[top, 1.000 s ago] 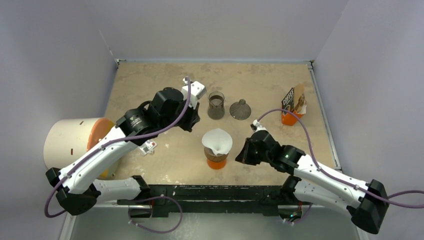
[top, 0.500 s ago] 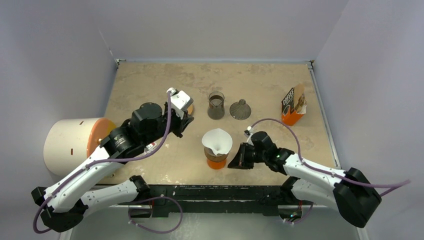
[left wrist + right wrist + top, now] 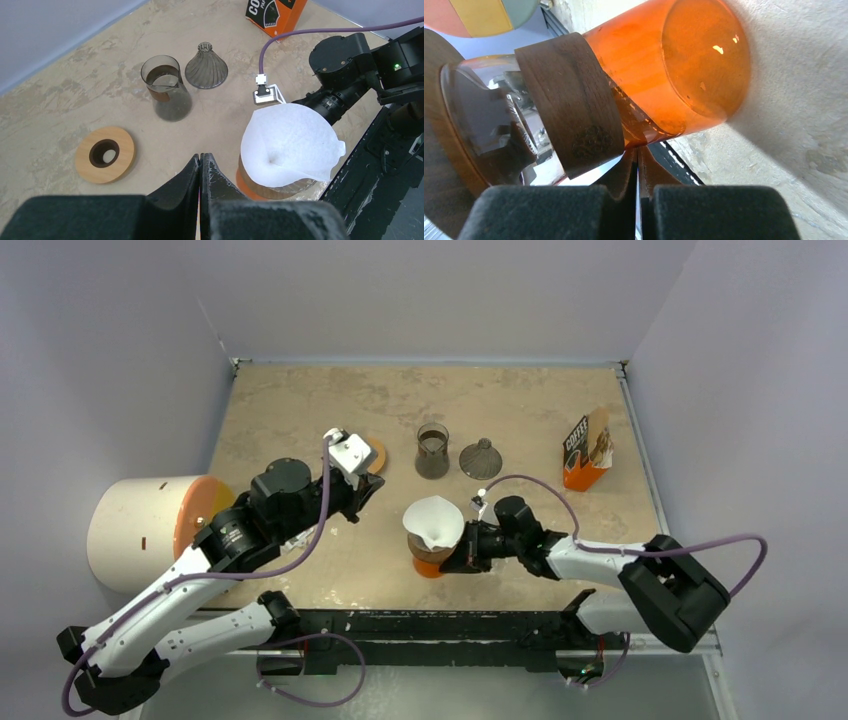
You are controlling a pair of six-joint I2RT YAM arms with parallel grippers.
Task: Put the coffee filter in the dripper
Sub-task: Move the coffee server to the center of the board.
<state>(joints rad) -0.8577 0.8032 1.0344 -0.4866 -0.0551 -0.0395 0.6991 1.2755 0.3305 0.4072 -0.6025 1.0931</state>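
Note:
The coffee filter [image 3: 433,521], a white paper cone with a wavy rim, sits point down in the dripper [image 3: 431,551]. In the left wrist view, ribbed clear glass and a brown collar show under the filter [image 3: 290,142] where the dripper [image 3: 300,186] is. The dripper stands on an orange glass vessel [image 3: 432,568]. My right gripper [image 3: 450,562] is shut and lies low on the vessel's right side. In the right wrist view its tips [image 3: 638,152] reach the orange vessel [image 3: 684,65] just below the collar [image 3: 569,100]; contact is unclear. My left gripper [image 3: 368,492] is shut and empty, left of the filter.
A wooden ring [image 3: 105,154] lies flat on the table at the left. Behind the filter stand a smoky glass cup [image 3: 432,450] and an upturned grey ribbed cone [image 3: 480,458]. An orange-and-black coffee packet [image 3: 585,450] is at the back right. A large white cylinder [image 3: 140,525] lies at the left edge.
My right arm has swung left and low until its shut tips reached the orange vessel. My left arm has drawn back, toward the left and the near edge. The filter has not moved.

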